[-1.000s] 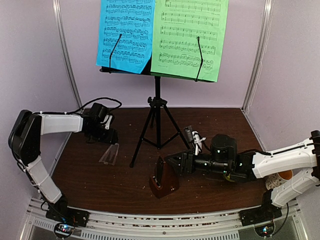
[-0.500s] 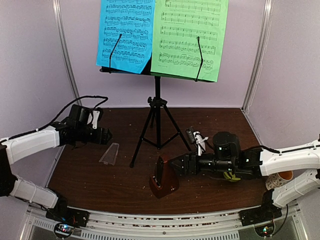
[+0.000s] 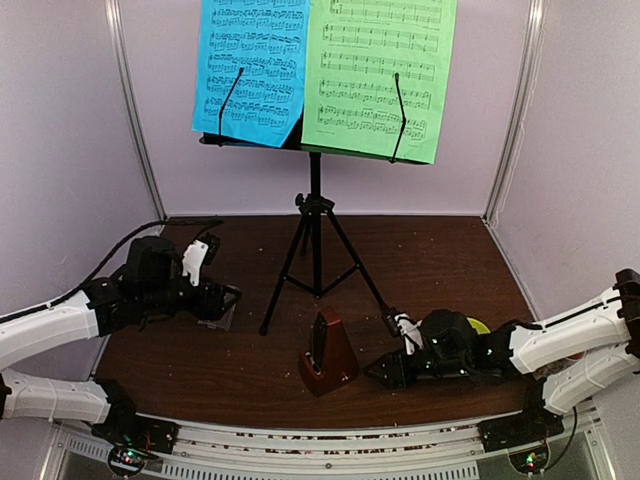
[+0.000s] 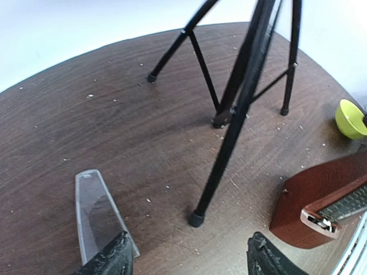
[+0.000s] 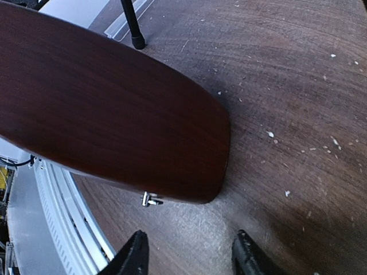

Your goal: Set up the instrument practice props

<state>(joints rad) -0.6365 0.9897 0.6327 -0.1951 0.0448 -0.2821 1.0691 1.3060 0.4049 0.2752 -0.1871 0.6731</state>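
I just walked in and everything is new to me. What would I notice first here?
The bright blue sheet and green sheet stand out most, side by side on the tall black music stand at the back of the table. A reddish-brown metronome stands near the front edge, before the stand's legs. A clear cover lies flat to its left.

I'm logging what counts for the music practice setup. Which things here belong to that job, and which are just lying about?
Part of the job:
- music stand
- blue sheet and green sheet on its desk
- metronome
- clear cover, lying flat apart from the metronome

Just lying about:
- yellow-green bowl
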